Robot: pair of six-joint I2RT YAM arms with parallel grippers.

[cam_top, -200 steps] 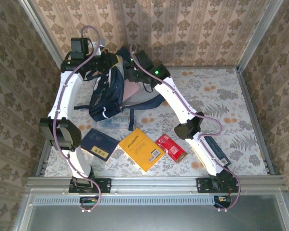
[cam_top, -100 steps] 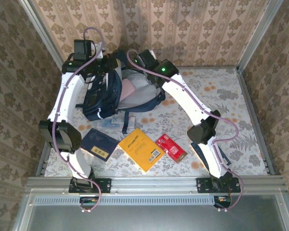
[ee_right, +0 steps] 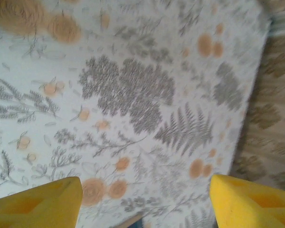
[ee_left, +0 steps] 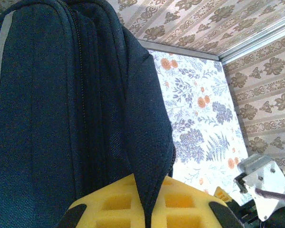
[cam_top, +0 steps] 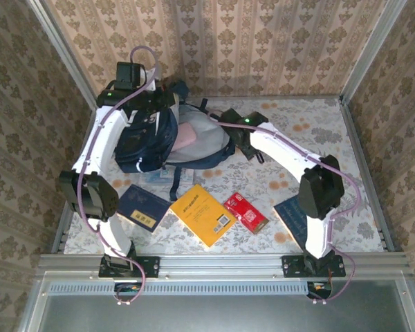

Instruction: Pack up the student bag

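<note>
The bag point(cam_top: 146, 145) lies at the far left of the table point(cam_top: 311, 131), navy side to the left, pale grey side to the right. The left gripper point(ee_left: 147, 202) is clamped on a fold of the bag's navy fabric, which runs down between its yellow fingers point(ee_left: 114, 204). The right gripper point(ee_right: 145, 199) is just beside the bag's right side, its jaws spread wide over bare floral cloth. Nearer the arms lie a dark blue book point(cam_top: 144, 207), a yellow book point(cam_top: 203, 214) and a red packet point(cam_top: 245, 212).
</note>
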